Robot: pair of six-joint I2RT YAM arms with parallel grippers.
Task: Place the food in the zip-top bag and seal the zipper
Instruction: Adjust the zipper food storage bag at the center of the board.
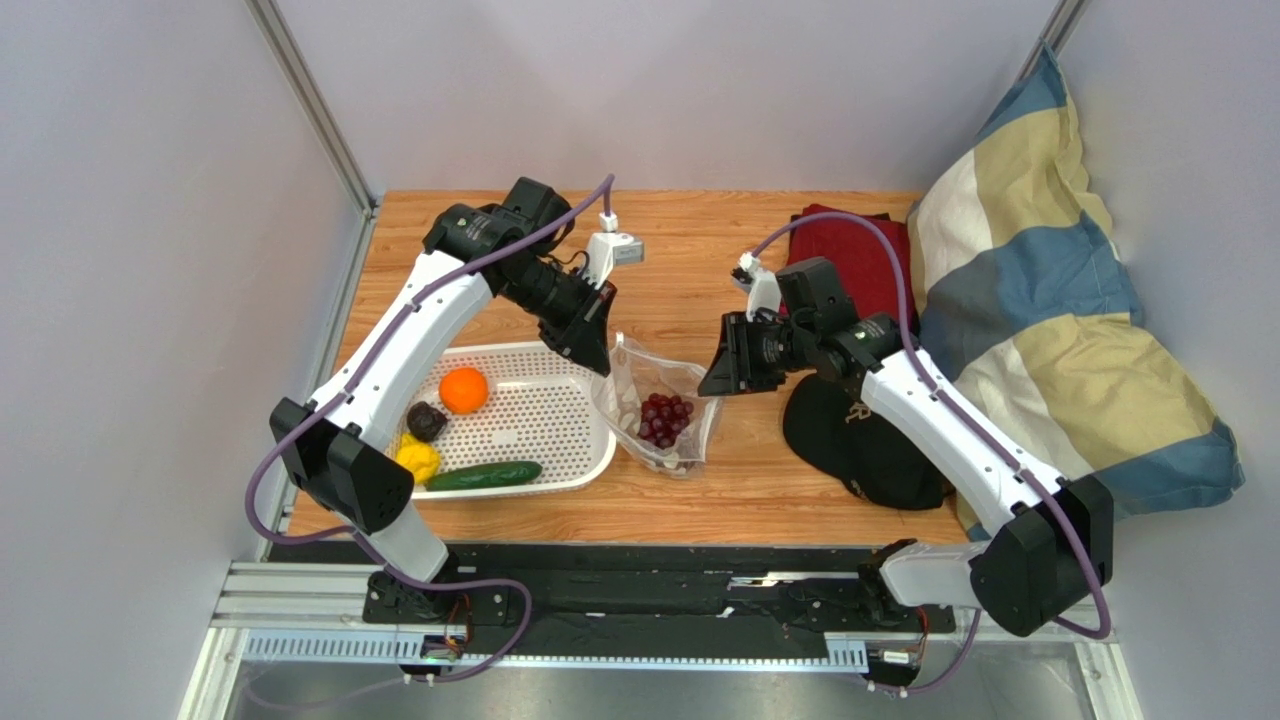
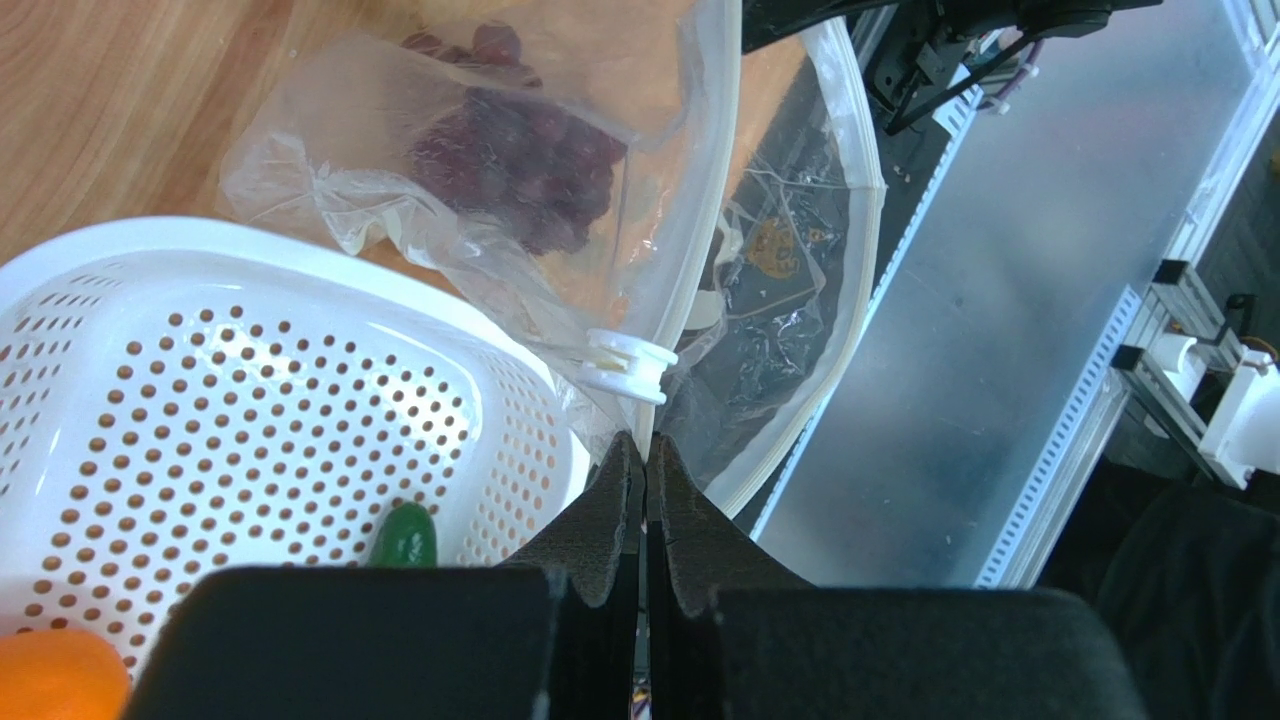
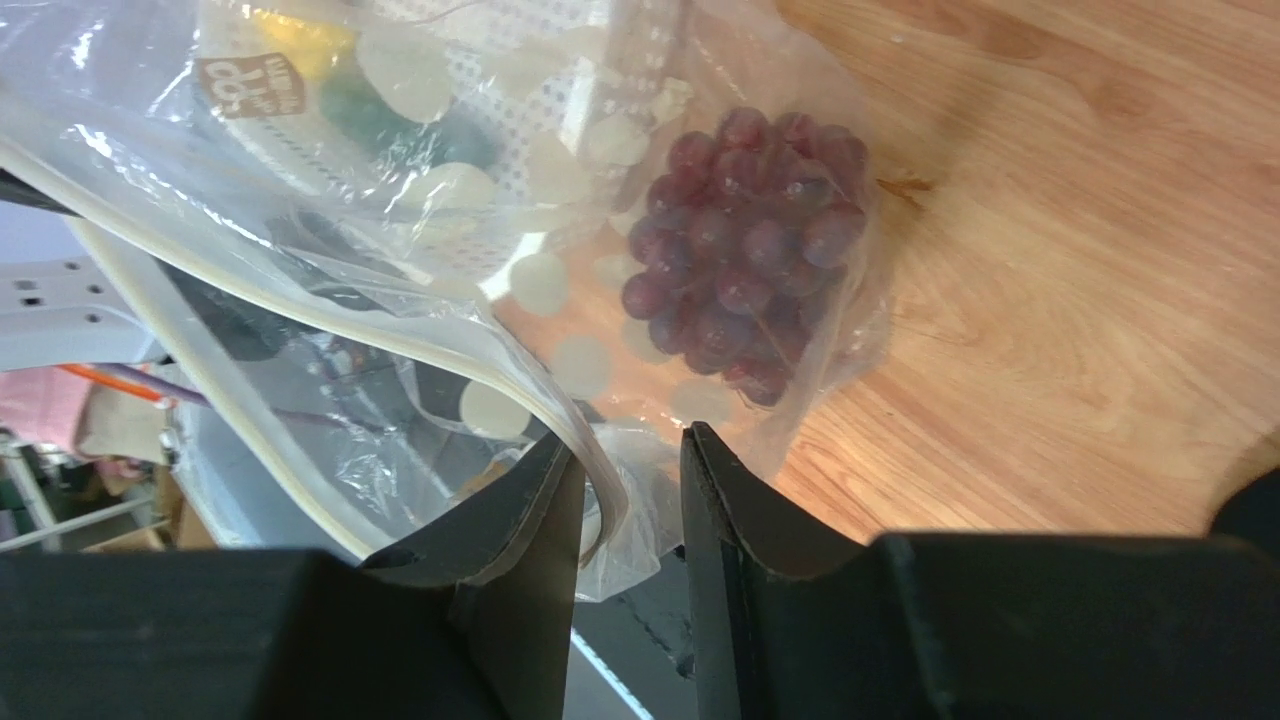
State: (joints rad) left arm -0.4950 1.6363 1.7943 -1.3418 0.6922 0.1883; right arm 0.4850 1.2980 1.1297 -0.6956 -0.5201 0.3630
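The zip-top bag (image 1: 661,413) lies on the wood just right of the white basket, with the dark red grape bunch (image 1: 664,417) inside it. My left gripper (image 1: 597,354) is shut on the bag's zipper edge (image 2: 684,285), just below a white slider (image 2: 628,365). My right gripper (image 1: 712,378) is open at the bag's right side. The zipper strip (image 3: 496,353) curls between its fingers (image 3: 559,495), and the grapes (image 3: 744,248) lie just beyond. The orange (image 1: 463,390), dark purple fruit (image 1: 425,420), lemon (image 1: 416,458) and cucumber (image 1: 484,476) lie in the basket.
The white perforated basket (image 1: 564,435) sits left of the bag, and its wall (image 2: 226,375) is close under my left gripper. A black cap (image 1: 864,435) and a dark red cloth (image 1: 849,248) lie at the right. A striped pillow (image 1: 1052,300) leans on the right wall.
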